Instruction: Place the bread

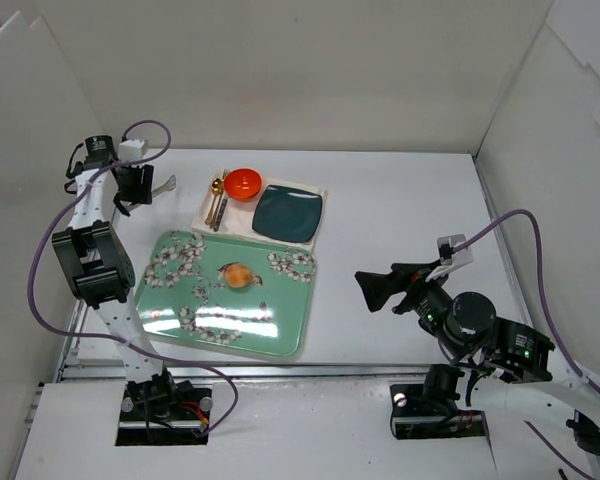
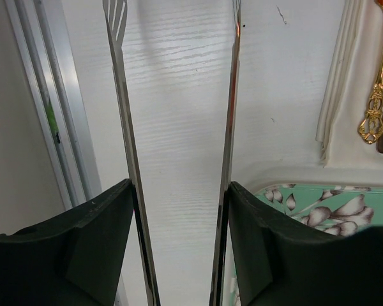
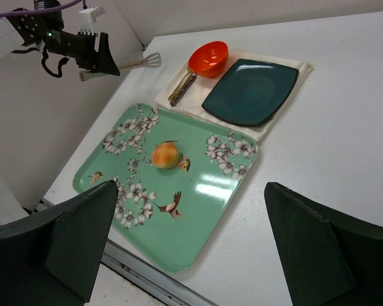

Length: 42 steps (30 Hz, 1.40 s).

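Left end effector (image 1: 135, 185) of mine pinches a pair of metal tongs (image 2: 115, 19) above the desk (image 1: 400, 210), just off the far-left corner of the green floral tray (image 1: 280, 310). My right end effector (image 3: 191, 188) hovers spread wide, holding nothing. The bread (image 1: 237, 275) sits near the tray's middle, well apart from both.

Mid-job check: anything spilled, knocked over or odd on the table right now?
Nothing stands out. The bread sits intact on the green tray, the orange bowl is upright, and the left gripper holds empty tongs.
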Tool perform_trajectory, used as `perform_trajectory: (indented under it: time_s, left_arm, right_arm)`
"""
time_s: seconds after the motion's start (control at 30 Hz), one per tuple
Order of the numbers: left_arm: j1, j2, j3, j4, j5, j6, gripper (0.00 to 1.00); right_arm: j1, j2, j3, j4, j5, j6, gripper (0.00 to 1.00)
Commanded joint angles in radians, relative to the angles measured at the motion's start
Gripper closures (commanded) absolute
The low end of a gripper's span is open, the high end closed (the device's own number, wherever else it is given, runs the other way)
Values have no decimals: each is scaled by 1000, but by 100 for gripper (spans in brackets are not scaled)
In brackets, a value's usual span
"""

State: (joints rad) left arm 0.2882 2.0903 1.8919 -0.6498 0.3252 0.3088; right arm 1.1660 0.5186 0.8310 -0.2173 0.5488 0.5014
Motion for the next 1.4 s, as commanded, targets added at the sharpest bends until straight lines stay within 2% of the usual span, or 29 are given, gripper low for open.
perform_trajectory:
  time_s: [0.0,0.23,0.43,0.53,0.63,0.77,0.87,1.07,1.1,1.2,1.37]
  left_arm:
    - [8,-108,41,-8,-17,-57,47]
    - [-26,-235,-4,15,-11,-174,49]
    - [-115,-377,-34,-91,-141,-223,49]
    - [-208,-496,-100,-117,-222,-214,49]
    - [-285,-636,-206,-125,-204,-246,48]
    - [-363,-884,-497,-77,-179,-325,48]
    - [-417,-1027,-647,-70,-176,-338,50]
    - [-460,-1254,-826,-125,-111,-338,50]
    - [-472,-1272,-839,-131,-97,-326,50]
    - [-544,-1325,-850,-155,-182,-338,50]
    - [-609,-1285,-821,-191,-204,-329,50]
  right_arm:
    - [1,4,-1,47,-4,12,3]
    - [1,1,-1,47,10,6,3]
    - [3,17,0,47,22,-3,3]
    - [3,31,3,47,37,-9,3]
    - [3,44,11,47,43,-18,2]
    - [1,43,11,45,63,-29,2]
    - [1,43,8,47,98,-37,2]
    - [3,70,11,47,139,-49,2]
    - [3,73,13,47,137,-50,2]
    - [1,84,14,47,148,-55,2]
    - [3,90,16,47,166,-60,2]
